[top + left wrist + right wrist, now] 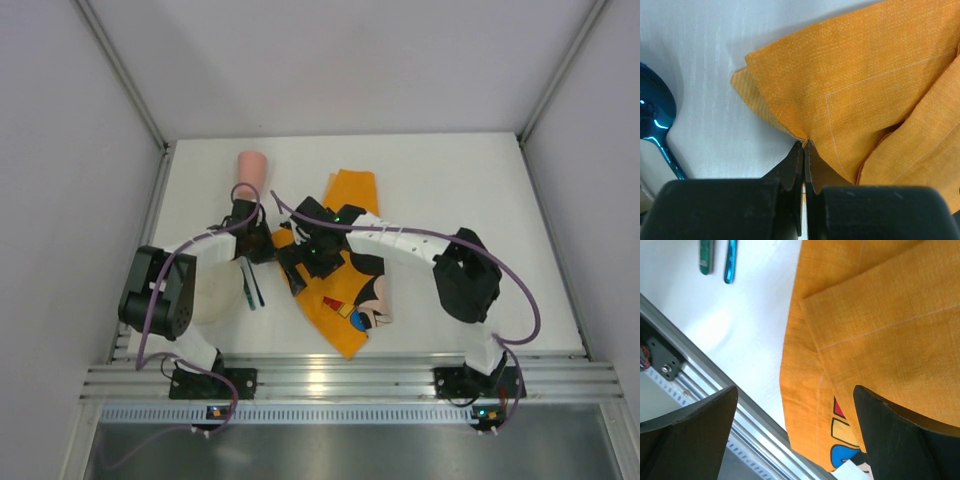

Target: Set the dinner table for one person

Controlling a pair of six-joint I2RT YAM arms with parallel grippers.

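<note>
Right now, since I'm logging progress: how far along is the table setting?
Early. Nothing looks placed: the orange mat lies folded and rumpled on the dinner table. In hand: the left gripper pinches its edge, the right gripper hangs open over it. Left: flatten the mat, then arrange plate, blue spoon and pink cup.

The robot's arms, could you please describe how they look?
Both the left arm and right arm have white links, bulky black joints and a purple cable. The left gripper has black, tapered fingers; the right gripper, black curved ones.
</note>
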